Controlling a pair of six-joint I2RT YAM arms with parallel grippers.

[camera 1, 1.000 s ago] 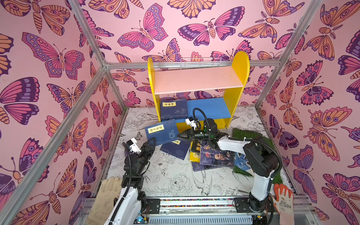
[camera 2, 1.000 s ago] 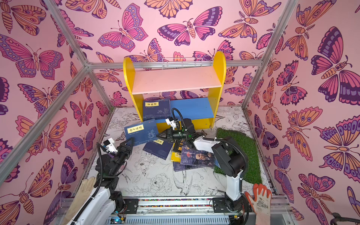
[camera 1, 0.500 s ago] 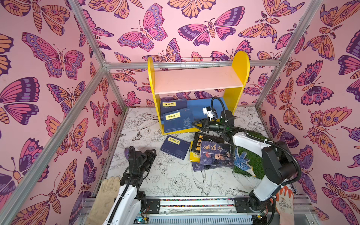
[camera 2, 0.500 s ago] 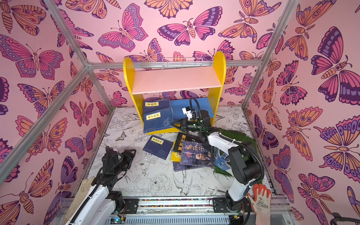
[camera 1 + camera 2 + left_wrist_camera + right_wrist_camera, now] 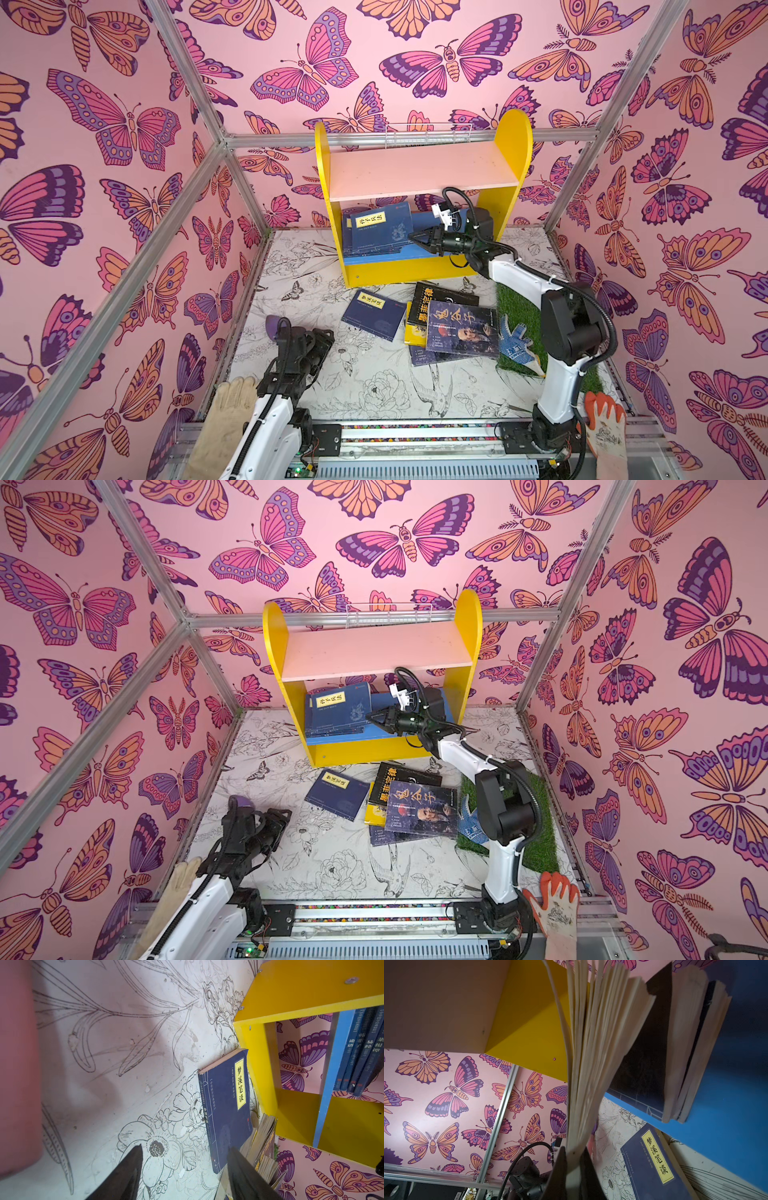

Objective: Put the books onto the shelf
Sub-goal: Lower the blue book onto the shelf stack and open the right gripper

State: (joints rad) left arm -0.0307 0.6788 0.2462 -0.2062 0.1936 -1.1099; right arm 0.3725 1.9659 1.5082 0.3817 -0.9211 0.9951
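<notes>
Right hand (image 5: 417, 240) inside shelf (image 5: 515, 137), pinching navy book (image 5: 380, 230); left hand (image 5: 322, 338) low, spread, empty.

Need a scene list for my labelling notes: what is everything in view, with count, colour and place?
shelf: one; yellow sides, pink upper board, blue lower board; back wall.
shelved books: at least four; navy; lower board, left end.
floor books: about five; navy, black, yellow, two dark; before the shelf, mostly overlapping.
wire basket: one; white; behind the shelf top.
grass mat: one; green; floor, right side.
blue dotted glove: one; on the mat.
orange glove: one; front right edge.
beige glove: one; front left edge.
left hand: open, empty; front left, over the floor.
right hand: shut on the front navy book at the lower board.
</notes>
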